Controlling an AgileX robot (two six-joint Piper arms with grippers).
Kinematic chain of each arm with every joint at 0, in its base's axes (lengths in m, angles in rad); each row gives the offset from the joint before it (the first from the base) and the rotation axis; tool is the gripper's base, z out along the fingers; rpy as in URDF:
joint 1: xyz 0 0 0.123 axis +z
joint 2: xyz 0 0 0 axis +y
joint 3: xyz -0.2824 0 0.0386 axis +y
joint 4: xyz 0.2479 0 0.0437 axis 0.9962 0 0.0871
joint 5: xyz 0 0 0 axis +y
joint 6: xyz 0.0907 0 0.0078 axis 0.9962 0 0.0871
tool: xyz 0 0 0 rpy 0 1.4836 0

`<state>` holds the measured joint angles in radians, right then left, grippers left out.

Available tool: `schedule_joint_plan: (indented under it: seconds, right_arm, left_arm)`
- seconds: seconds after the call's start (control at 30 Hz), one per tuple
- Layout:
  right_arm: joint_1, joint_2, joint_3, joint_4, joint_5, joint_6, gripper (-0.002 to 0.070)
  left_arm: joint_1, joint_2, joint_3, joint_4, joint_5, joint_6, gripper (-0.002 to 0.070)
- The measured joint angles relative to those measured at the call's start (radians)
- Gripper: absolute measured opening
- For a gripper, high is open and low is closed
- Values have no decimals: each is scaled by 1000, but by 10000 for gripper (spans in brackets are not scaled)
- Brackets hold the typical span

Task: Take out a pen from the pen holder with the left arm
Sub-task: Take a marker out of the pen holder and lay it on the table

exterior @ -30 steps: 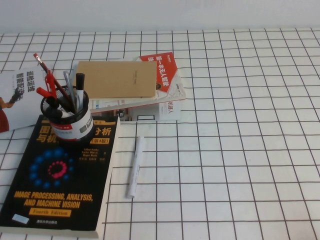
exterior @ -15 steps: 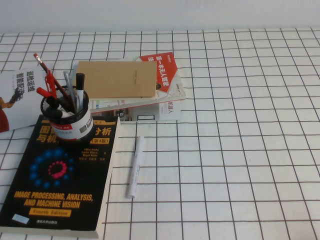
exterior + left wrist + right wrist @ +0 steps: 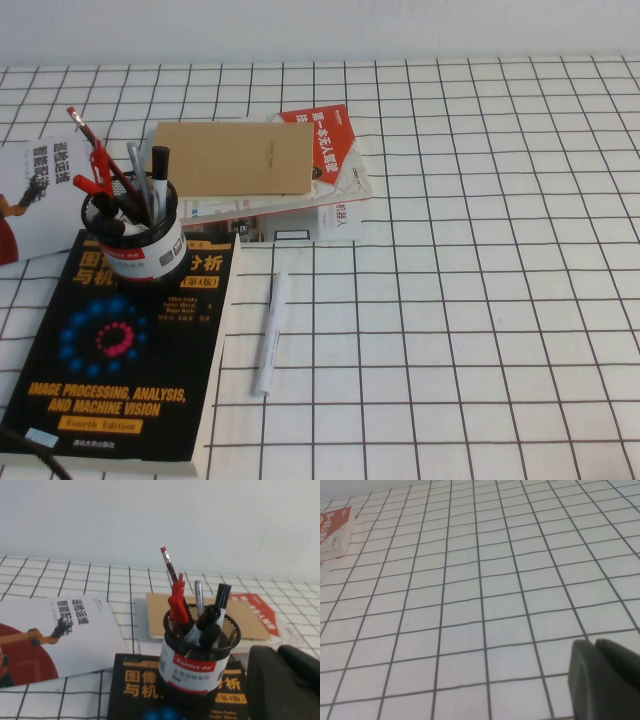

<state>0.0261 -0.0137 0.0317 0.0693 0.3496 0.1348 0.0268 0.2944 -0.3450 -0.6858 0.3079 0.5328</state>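
A black mesh pen holder (image 3: 135,240) (image 3: 199,650) with a white and red label stands on the far end of a black book (image 3: 120,350). It holds a red pencil (image 3: 169,567), red-handled scissors (image 3: 177,602), a silver pen (image 3: 199,597) and black markers (image 3: 220,602). A white pen (image 3: 271,332) lies on the table to the right of the book. My left gripper (image 3: 277,652) is shut and empty, low and on the near side of the holder. My right gripper (image 3: 595,645) is shut over bare grid cloth.
Behind the holder lies a stack of books topped by a brown notebook (image 3: 235,158) and a red-covered book (image 3: 330,140). A white magazine (image 3: 35,195) lies at the far left. A dark tip (image 3: 25,445) shows at the near left corner.
A thin dark tip has come into the high view at the near left corner, over the black book. Nothing else has moved.
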Motion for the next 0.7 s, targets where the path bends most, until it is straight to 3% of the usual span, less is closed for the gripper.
schedule_joint_plan:
  seconds: [0.23,0.53,0.7]
  right_arm:
    - [0,0,0,0,0,0,-17]
    - [0,0,0,0,0,0,-16]
    - [0,0,0,0,0,0,-16]
  left_arm:
    - [0,273,-88,-2,17,135,-1]
    - [2,458,-120,-127,20,280,-2]
    - [2,468,-120,22,-30,166,-2]
